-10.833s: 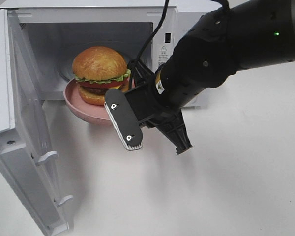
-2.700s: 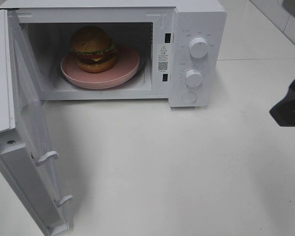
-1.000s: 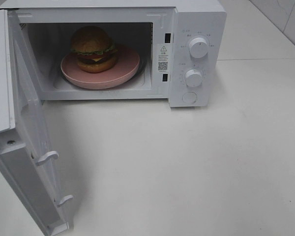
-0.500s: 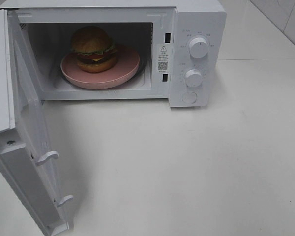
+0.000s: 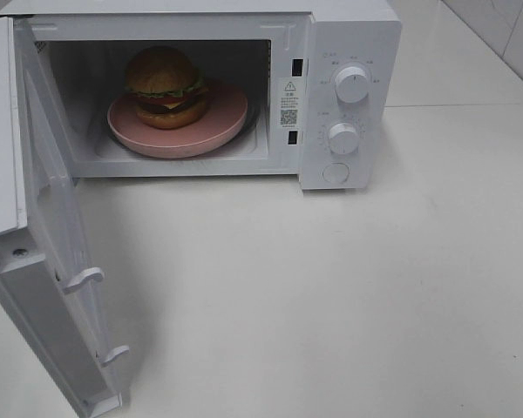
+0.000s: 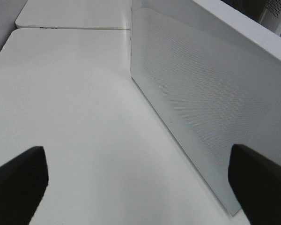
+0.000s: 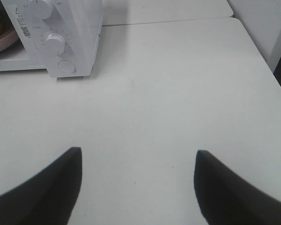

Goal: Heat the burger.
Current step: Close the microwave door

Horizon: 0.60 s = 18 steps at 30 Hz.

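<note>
White worktop (image 5: 331,287) runs in front of the microwave (image 5: 349,35), which stands along its far edge. No arm shows in the high view now. About 11 seconds ago the right arm was carrying the pink plate (image 5: 218,122) to the cavity, and under 3 seconds ago it was already out of that view.

The burger (image 5: 163,85) now sits on the back-left part of that plate, inside the cavity, so loading looks done. Shutting the door and setting the 2 knobs (image 5: 351,84) are likely what remains.

The right gripper (image 7: 136,153) hangs over the worktop's right side with its jaws apart and nothing between them. The control panel is well ahead of it. The left gripper (image 6: 136,154) is spread wide and empty too, just outside the door (image 5: 44,218) and facing its perforated outer face.

The door stands swung out toward the near-left corner, its lower edge close to the worktop. A push from outside should have room to sweep it shut, since nothing lies in its arc. The plate's front rim is near the cavity lip, so that gap is worth watching.
</note>
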Each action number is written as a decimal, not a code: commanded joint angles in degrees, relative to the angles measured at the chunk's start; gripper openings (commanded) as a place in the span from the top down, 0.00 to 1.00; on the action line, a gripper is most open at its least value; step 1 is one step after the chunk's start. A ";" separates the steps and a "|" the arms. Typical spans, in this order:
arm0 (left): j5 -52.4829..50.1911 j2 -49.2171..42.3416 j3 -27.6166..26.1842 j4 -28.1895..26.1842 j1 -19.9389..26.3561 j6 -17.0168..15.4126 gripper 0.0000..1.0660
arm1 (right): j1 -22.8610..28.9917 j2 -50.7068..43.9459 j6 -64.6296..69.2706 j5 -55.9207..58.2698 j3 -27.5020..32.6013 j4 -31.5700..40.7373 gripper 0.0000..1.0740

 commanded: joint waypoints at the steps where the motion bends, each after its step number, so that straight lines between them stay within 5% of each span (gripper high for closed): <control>1: -0.63 -1.09 0.29 -0.06 -0.23 -0.17 0.06 | -0.52 -1.43 -0.63 0.00 0.11 -0.06 0.40; 18: -0.63 -1.09 0.29 0.34 -0.23 -0.29 0.06 | -0.52 -1.43 -0.63 0.00 0.11 -0.06 0.40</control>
